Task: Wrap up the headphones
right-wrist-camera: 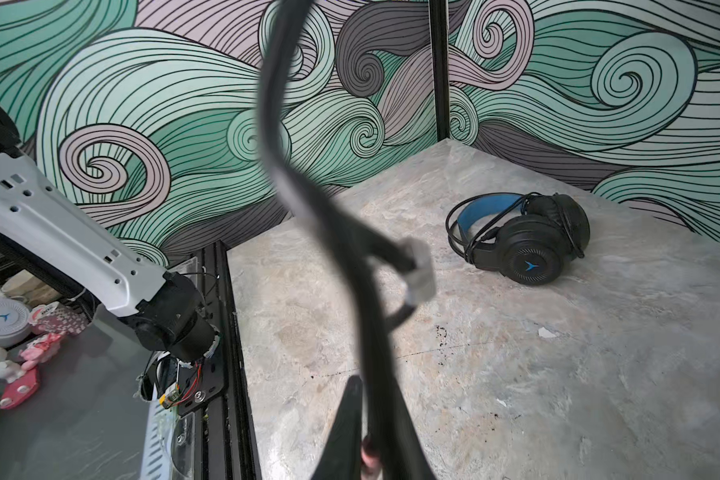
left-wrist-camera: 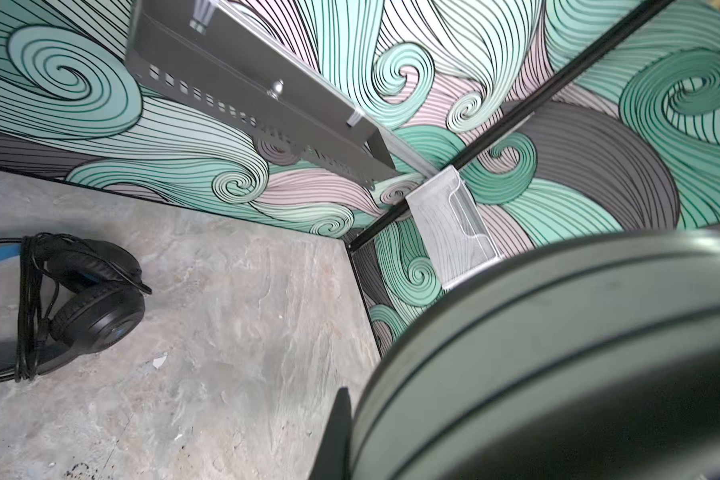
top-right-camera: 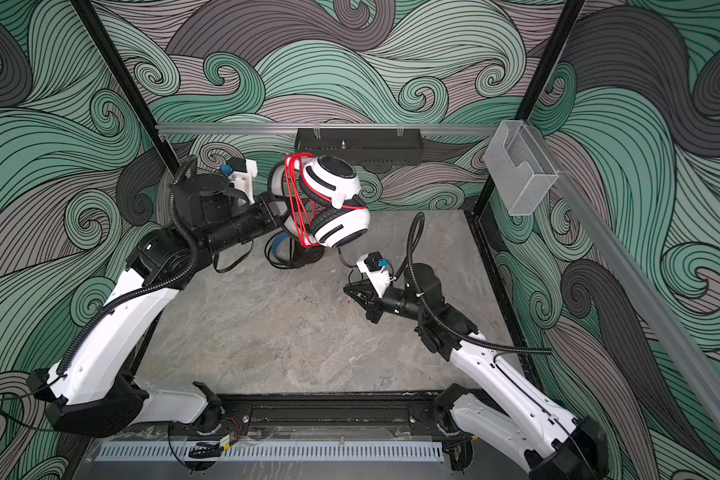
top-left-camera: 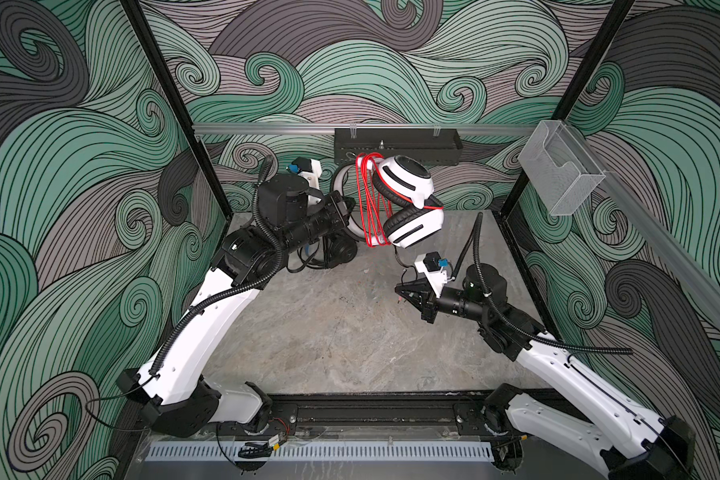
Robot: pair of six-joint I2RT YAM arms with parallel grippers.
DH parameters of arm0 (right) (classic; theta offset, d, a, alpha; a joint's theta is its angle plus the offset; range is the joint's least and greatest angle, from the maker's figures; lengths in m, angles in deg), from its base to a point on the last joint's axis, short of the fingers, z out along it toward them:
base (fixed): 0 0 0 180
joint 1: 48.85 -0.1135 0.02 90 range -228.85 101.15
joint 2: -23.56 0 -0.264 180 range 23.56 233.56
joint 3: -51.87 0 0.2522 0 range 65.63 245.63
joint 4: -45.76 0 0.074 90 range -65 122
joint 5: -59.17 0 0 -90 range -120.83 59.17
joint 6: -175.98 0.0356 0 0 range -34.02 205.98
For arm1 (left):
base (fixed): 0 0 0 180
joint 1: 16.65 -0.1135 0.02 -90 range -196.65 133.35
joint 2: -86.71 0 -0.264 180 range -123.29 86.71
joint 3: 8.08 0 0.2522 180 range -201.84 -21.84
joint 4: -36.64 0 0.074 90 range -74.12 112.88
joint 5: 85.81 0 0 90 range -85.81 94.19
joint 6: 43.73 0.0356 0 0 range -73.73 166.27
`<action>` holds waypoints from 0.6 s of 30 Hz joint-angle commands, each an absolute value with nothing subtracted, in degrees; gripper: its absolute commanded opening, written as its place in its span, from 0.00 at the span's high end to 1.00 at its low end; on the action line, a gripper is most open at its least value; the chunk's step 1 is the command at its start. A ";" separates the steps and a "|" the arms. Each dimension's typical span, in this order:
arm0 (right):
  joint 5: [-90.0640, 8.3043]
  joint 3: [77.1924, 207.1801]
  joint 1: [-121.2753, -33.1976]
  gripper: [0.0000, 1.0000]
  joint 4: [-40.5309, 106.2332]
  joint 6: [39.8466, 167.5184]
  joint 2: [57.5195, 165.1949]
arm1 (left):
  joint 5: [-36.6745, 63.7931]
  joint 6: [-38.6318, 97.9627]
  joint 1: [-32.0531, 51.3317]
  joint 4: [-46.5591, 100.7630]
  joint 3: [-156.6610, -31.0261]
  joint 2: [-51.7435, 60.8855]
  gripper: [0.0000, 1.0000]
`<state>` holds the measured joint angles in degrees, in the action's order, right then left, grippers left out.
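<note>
Top views: marbled tabletop (top-left-camera: 350,332), swirled walls (top-left-camera: 391,62).

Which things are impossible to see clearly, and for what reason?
- Where the left gripper clamps the white headset: covered by the band in both top views, blurred in the left wrist view.
- What the right gripper pinches: too small in both top views; a blurred black cable crosses the right wrist view.
- The black headset: half hidden under the left arm in both top views.

- Black left gripper (top-left-camera: 347,205), on its raised white-and-black arm (top-left-camera: 208,332), clamps the white-and-black over-ear headset (top-left-camera: 408,183) by the headband.
- Black right gripper (top-left-camera: 400,291), lower, beneath that headset, pinches its dark cord (right-wrist-camera: 304,199).
</note>
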<state>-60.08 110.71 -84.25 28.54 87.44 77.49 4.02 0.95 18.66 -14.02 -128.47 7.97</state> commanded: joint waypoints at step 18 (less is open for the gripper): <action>-39.37 121.12 -100.51 1.00 6.31 73.24 85.99 | -15.79 -5.29 15.25 -15.14 -139.59 -2.64 1.00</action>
